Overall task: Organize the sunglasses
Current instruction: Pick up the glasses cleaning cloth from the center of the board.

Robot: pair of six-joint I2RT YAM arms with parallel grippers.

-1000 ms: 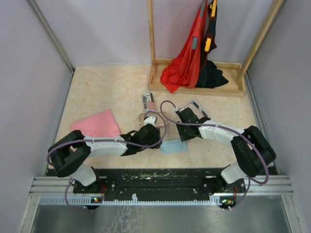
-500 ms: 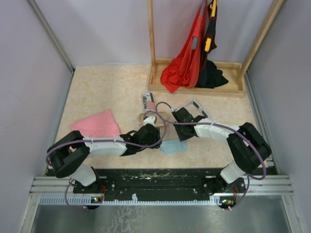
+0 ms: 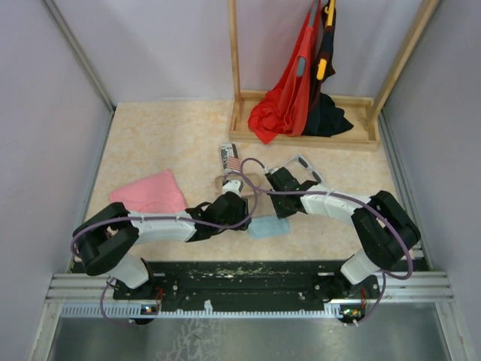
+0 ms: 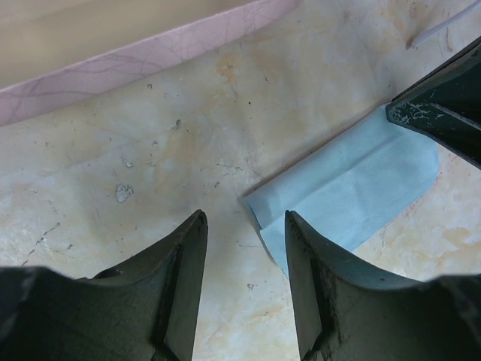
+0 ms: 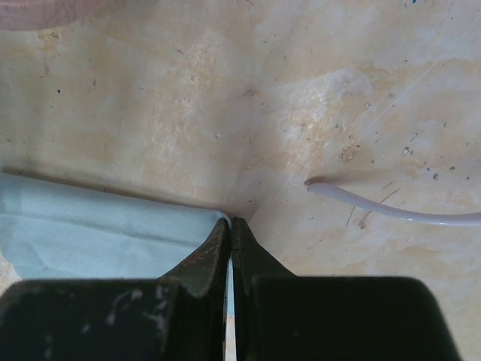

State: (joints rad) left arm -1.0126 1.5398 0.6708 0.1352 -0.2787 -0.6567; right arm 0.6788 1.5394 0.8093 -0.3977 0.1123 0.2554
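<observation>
Pinching blue cloth (image 5: 90, 226) corner; right tool (image 5: 229, 233) clenched on it, lower centre of wrist view; left tool (image 4: 244, 218) released, empty, over bench (image 4: 150, 113); white sunglasses (image 3: 304, 162) right of centre in top view, open pink-rimmed case (image 3: 223, 180) mid-frame, both lying free; next likely needs cloth lifted, carried toward glasses.
</observation>
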